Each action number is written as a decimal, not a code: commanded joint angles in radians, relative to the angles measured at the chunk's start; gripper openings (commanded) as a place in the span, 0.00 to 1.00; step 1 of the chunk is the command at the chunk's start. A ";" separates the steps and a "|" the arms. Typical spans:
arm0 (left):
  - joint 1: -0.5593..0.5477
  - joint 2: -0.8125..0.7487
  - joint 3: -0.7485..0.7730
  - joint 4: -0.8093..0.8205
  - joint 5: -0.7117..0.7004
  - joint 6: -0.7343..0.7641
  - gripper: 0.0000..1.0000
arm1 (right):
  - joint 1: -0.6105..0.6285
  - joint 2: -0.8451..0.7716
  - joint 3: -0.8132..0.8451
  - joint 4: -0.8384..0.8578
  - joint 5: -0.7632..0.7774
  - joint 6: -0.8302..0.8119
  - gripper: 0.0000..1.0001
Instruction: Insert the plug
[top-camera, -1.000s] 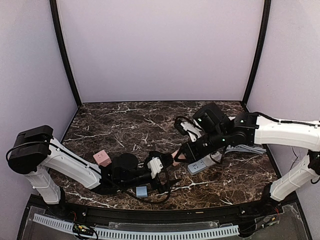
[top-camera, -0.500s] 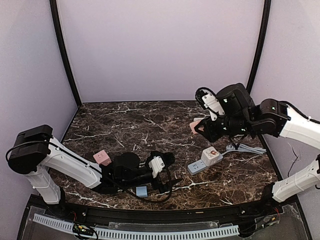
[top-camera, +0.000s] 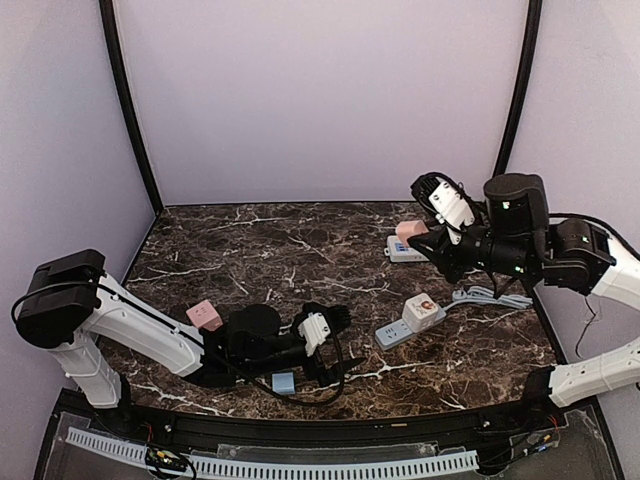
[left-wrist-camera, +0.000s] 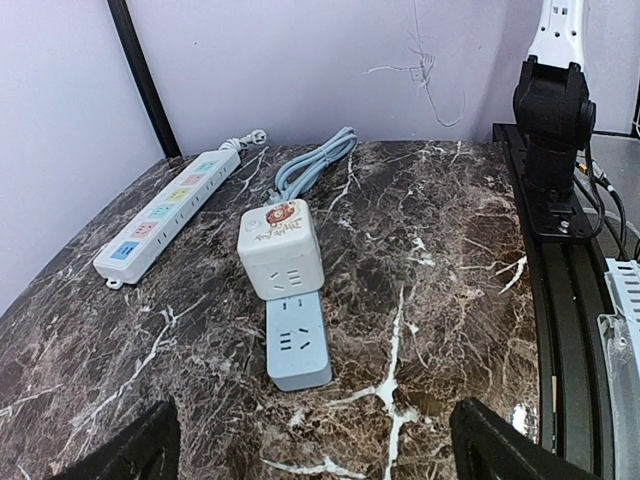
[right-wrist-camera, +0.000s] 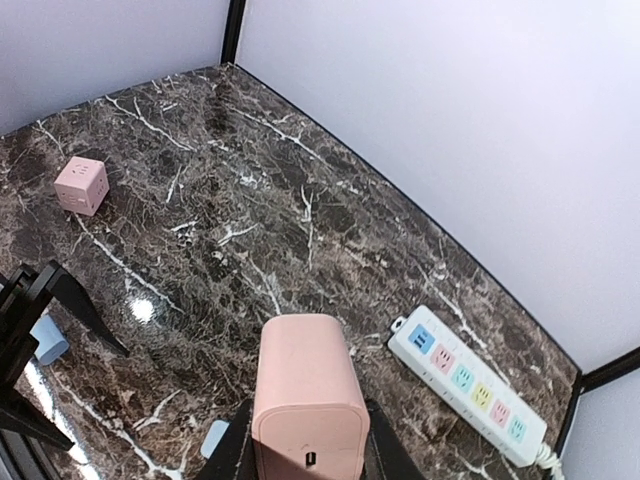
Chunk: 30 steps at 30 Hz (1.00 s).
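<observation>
The left gripper (top-camera: 338, 342) is seen low over the marble table (top-camera: 250, 260), near the front edge, with its jaws spread wide and nothing between them. A pink cube (top-camera: 204, 316) lies beside its arm, and a small blue piece (top-camera: 284, 382) lies close to the wrist. Further right, a white cube socket (left-wrist-camera: 280, 250) is set on one end of a short blue strip (left-wrist-camera: 297, 345). At the right, the right gripper (right-wrist-camera: 308, 440) is clenched on the pink plug (right-wrist-camera: 305, 385), which is held in the air near the long white power strip (right-wrist-camera: 470, 380).
</observation>
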 joint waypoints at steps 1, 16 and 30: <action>-0.007 -0.021 0.003 -0.006 0.014 -0.001 0.94 | 0.005 0.002 0.006 0.115 -0.006 -0.183 0.00; -0.007 -0.044 -0.030 0.030 0.027 0.003 0.92 | -0.078 0.112 0.012 0.106 -0.132 -0.473 0.00; -0.007 -0.060 -0.069 0.088 0.000 0.001 0.91 | -0.110 0.244 0.044 -0.132 -0.351 -0.800 0.00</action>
